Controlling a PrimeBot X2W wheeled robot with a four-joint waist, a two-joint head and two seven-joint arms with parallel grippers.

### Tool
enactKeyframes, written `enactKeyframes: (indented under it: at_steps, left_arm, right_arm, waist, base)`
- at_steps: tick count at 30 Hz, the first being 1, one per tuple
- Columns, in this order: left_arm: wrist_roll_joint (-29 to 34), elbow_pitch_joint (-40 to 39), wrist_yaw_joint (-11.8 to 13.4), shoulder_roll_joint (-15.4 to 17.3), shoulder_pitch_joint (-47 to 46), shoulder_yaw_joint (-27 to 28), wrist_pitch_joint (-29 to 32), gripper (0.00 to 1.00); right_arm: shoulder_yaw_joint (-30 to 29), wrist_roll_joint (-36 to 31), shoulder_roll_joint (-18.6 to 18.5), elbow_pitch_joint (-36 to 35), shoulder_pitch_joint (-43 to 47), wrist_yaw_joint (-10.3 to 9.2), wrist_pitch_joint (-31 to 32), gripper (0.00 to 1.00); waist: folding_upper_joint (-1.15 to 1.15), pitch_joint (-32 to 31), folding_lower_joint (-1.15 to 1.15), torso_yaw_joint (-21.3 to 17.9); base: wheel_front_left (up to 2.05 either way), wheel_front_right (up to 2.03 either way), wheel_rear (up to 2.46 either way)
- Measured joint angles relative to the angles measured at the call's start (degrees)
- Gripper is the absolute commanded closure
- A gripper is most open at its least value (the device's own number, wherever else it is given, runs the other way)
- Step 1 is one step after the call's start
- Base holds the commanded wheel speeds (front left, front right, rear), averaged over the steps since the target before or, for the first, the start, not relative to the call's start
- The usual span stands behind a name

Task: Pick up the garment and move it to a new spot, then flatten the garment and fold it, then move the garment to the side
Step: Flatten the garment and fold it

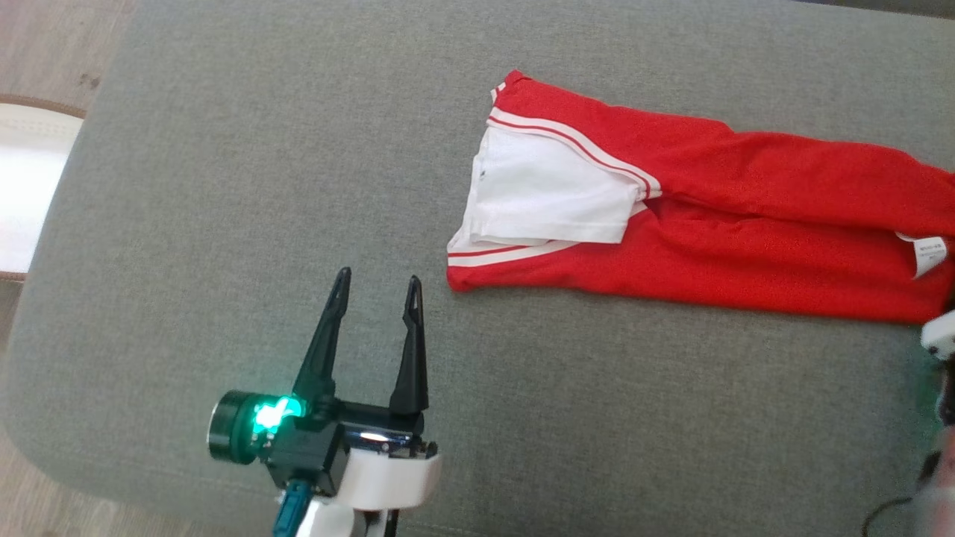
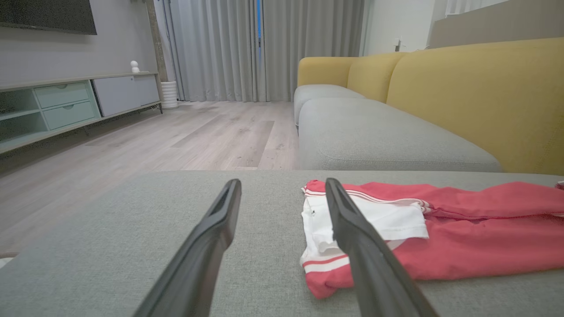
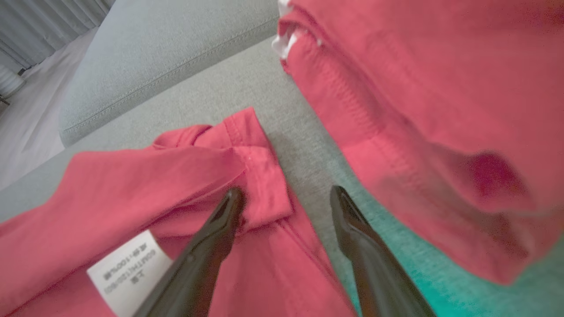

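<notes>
We see a grey woven upholstered seat [image 1: 224, 186] in a living room, with pale wooden floor [image 2: 198, 132], long grey curtains [image 2: 264, 44] and a mustard-yellow sofa back [image 2: 476, 97] beyond it. The large bright red sports jersey [image 1: 709, 224] lies on the right half of the seat, folded into a long band that runs off to the right. At its left end sits a white panel edged with thin red stripes [image 1: 545, 194], and a white care label [image 1: 929, 253] shows near its right end.

The left gripper [image 1: 377, 277] sits nearer and to the left of the jersey's left end, apart from it. Its fingers are spread wide with nothing between them.

The right gripper [image 3: 286, 200] is over the jersey's right end, beside the label. Its fingers are also parted and grasp nothing; one fingertip meets a folded red hem, though we cannot tell whether it touches. A second red cloth with white trim [image 3: 440, 110] lies just right, across a strip of bare seat.
</notes>
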Motion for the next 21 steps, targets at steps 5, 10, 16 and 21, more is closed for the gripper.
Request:
enactKeyframes:
  at_steps: [5,10,16,21]
  left_arm:
    - [2.15,0.02,-1.93,-1.13,1.05,2.54,0.0,0.0]
    - [3.37,0.88,-3.24,-1.65,1.28,4.05,0.0,0.0]
    - [4.38,1.8,-4.55,-2.16,2.37,5.67,0.0,0.0]
    - [4.68,1.81,-6.16,-2.6,2.68,6.03,0.0,0.0]
  right_arm:
    - [4.26,6.57,0.6,3.14,-2.5,0.0,1.87,0.88]
    - [8.76,10.79,0.87,3.18,-1.63,0.0,-0.19,1.0]
    - [9.88,14.33,-1.03,-1.38,2.25,0.0,-0.64,1.0]
    - [8.88,19.0,-2.08,-8.54,4.23,0.0,1.86,1.0]
  waist:
    - [0.0,0.17,0.0,-1.38]
    - [0.0,-0.24,0.0,-3.01]
    - [0.0,-1.96,0.0,-4.41]
    - [0.0,-3.35,-0.01,-5.14]
  base:
    - [0.0,0.0,0.0]
    - [0.0,0.0,0.0]
    - [0.0,0.0,0.0]
    - [0.0,0.0,0.0]
